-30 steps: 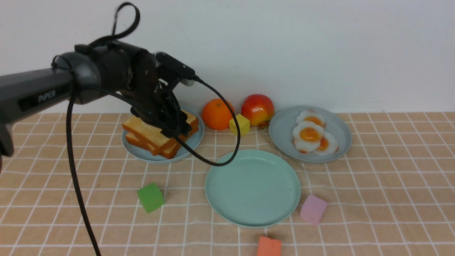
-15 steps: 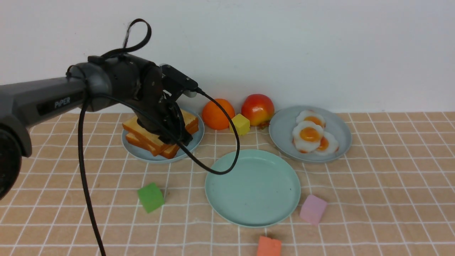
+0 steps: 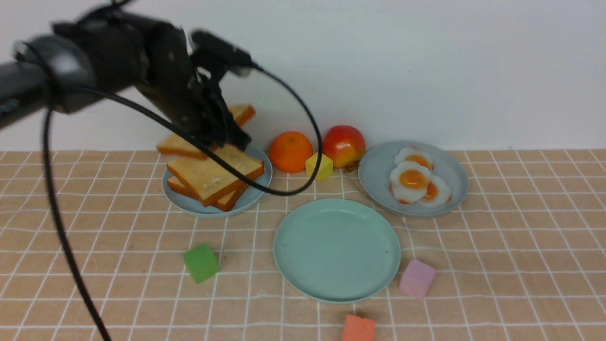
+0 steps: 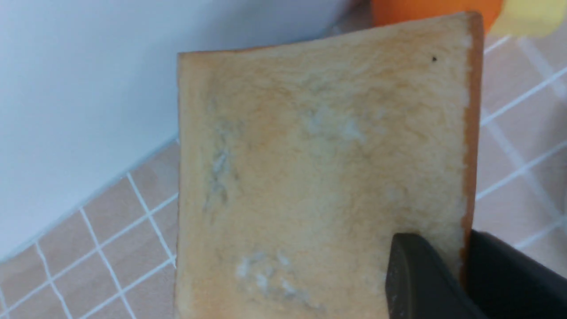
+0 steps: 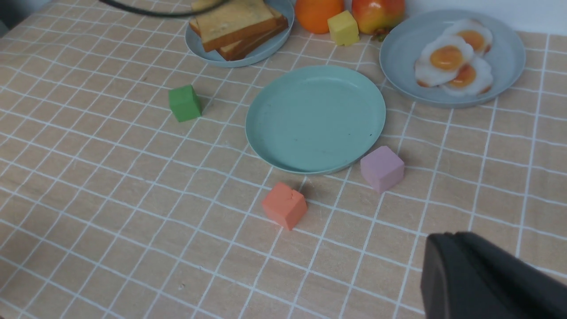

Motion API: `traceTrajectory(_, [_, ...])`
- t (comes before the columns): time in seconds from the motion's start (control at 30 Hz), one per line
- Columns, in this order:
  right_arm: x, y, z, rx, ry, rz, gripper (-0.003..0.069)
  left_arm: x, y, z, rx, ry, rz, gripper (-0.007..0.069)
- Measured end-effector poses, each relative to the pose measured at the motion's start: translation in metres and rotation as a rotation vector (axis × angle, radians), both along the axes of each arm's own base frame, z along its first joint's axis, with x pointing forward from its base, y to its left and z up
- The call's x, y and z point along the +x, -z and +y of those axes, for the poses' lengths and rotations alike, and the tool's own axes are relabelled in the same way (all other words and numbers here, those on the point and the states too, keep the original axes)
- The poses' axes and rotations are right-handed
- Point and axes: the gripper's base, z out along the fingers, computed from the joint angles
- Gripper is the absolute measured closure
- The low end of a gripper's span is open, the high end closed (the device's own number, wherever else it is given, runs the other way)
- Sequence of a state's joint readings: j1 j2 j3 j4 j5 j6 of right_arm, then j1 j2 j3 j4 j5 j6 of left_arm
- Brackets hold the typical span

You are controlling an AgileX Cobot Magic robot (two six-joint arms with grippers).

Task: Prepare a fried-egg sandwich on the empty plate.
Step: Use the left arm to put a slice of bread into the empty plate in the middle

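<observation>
Toast slice (image 4: 310, 155) hangs in left pincer (image 4: 463, 274) (front view hides the grip).

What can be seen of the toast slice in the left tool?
The toast slice is square and thick: pale golden spongy face with whitish patches, orange-brown crust. The left tool is shut on one edge, a dark finger on each face. The slice hangs tilted above the blue-grey plate, where two other slices lie stacked. Only the tool seems to touch it.
</observation>
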State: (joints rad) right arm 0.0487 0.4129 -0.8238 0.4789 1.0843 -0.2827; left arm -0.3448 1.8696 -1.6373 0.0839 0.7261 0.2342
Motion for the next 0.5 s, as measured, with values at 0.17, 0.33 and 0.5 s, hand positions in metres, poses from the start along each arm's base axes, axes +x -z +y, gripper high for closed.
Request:
traceTrajectory(0.17, [0.000,0.000,0.000,-0.002,-0.002,0.002,0.0627,-0.037,-0.012,-0.043,0.015,0.127,0.023,0.0498])
traceTrajectory(0.33, [-0.001,0.001,0.000,-0.006,-0.005,0.008,0.0627,-0.087,0.022,-0.107,0.104,0.353,0.089,0.0498])
traceTrajectory(0.5, [-0.002,0.002,0.000,-0.012,-0.014,0.028,0.0627,-0.119,0.053,-0.144,0.152,0.493,0.097,0.0498])
